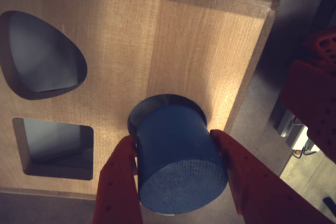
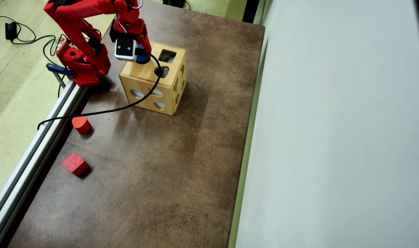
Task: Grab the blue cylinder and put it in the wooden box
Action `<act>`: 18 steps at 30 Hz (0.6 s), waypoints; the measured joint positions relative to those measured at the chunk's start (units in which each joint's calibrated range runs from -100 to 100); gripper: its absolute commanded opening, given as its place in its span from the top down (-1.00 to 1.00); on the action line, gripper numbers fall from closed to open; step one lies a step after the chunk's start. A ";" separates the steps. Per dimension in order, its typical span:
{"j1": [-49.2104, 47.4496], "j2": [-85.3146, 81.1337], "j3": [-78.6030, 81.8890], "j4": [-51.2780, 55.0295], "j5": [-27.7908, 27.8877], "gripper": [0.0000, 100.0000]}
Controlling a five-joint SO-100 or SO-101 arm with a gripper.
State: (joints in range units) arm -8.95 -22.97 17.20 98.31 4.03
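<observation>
Jaws clenched on the blue cylinder, long axis pointing into the round cutout of the wooden box, lower end at the rim, slightly tilted, not yet released.

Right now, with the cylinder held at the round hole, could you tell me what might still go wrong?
1. The cylinder looks tilted against the round hole in the box; it could jam on the rim.
2. The hole seems barely wider than the cylinder, so a slightly off release may leave it on top.
3. The fingers sit near the lid; pushing down could shift the box.
</observation>
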 measured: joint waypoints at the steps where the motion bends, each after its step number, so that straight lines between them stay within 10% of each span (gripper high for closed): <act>1: 0.00 0.00 0.00 0.00 0.00 0.87; 18: 0.00 0.17 0.09 0.00 0.00 0.62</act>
State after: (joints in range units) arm -8.95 -22.80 17.29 98.31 4.03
